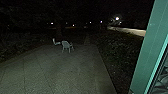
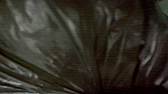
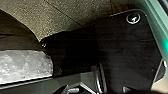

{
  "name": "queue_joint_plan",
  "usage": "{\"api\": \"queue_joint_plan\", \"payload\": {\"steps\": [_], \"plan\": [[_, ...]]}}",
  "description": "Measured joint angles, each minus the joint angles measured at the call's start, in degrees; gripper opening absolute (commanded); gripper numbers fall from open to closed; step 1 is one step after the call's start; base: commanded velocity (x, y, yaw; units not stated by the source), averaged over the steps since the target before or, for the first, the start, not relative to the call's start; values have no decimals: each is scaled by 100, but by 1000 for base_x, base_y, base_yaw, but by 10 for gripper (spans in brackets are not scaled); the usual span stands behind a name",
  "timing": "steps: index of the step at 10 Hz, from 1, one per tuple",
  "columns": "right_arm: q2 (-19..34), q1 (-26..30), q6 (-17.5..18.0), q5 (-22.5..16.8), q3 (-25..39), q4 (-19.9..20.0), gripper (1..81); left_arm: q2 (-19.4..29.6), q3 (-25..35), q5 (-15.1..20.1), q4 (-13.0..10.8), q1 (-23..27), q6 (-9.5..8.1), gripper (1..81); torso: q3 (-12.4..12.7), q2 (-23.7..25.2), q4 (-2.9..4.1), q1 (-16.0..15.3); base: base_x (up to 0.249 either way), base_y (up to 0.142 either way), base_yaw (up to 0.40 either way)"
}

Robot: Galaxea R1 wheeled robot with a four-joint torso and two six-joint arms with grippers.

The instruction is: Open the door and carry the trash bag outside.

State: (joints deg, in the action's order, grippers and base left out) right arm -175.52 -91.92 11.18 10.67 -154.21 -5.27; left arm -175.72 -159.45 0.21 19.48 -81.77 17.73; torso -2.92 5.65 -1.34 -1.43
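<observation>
The bag (image 2: 72, 45) fills much of the left wrist view, dark and glossy, its pleats drawing together towards the lower centre; that suggests a gathered neck near the left gripper, but whether it is clenched on the plastic I cannot tell; nor can I tell whether the right gripper is released or shut.

In the head view, paving (image 1: 37, 72) spreads across the lower left and centre; a chair (image 1: 66, 45) stands just left of centre; the green door frame (image 1: 145, 47) runs down the right side and also edges the upper right of the right wrist view.

The robot seems to be at the doorway, facing out; with the frame so near, a drift to that side could scrape the base or snag the bag and tear it; a weak hold could let the neck slip; poor light could hide the edge by the planting (image 1: 112, 50).
</observation>
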Motion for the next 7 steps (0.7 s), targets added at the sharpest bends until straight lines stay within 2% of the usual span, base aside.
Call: {"api": "queue_joint_plan", "payload": {"steps": [3,4,7], "plan": [[10,-30,-7,-22,0,-10,811,11,0,-2,0,-39,-1,10,-22,0,0,4,0,0,0],[18,-28,-22,-30,0,-10,811,33,0,-7,0,-23,-1,10,-111,0,0,6,0,0,0],[16,7,-24,-59,0,-10,811,165,162,-48,0,50,-4,10,-673,0,0,9,0,0,0]]}}
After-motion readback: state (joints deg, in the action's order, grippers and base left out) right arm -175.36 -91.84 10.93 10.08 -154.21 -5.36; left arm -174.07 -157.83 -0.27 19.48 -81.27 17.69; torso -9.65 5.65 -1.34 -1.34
